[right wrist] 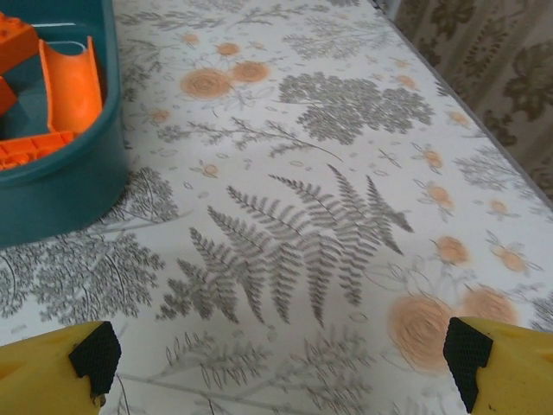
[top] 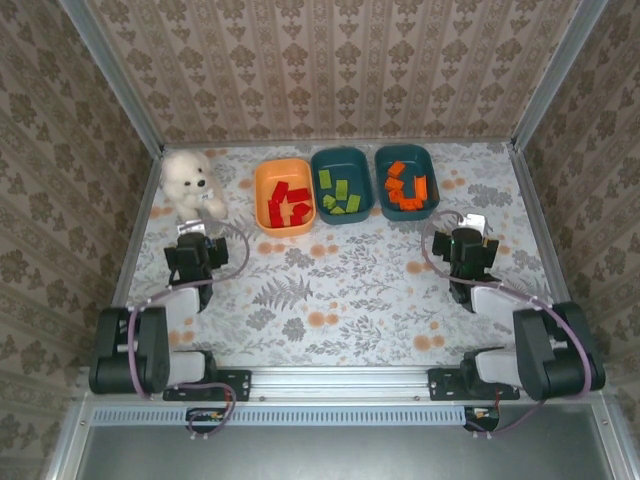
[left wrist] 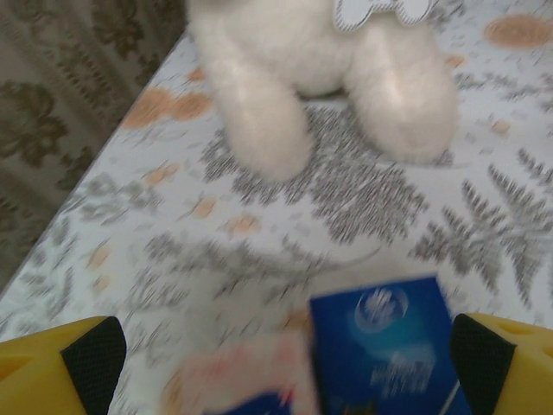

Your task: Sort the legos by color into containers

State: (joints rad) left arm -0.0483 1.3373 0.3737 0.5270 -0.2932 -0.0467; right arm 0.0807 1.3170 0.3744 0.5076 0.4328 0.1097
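- At the bottom of the left wrist view, the left gripper (left wrist: 288,356) is spread wide, with a blurred blue packet (left wrist: 380,350) lying between its black pads (left wrist: 93,354); I cannot tell whether they touch it.
- At the bottom of the right wrist view, the right gripper (right wrist: 281,354) is equally spread and grips nothing above the flowered table (right wrist: 328,216).
- In the upper middle of the top view, three tubs stand in a row:
  - the orange tub (top: 260,195) holds red legos (top: 285,205)
  - the middle teal tub (top: 340,152) holds green legos (top: 340,197)
  - the right teal tub (top: 405,149) holds orange legos (top: 405,188)
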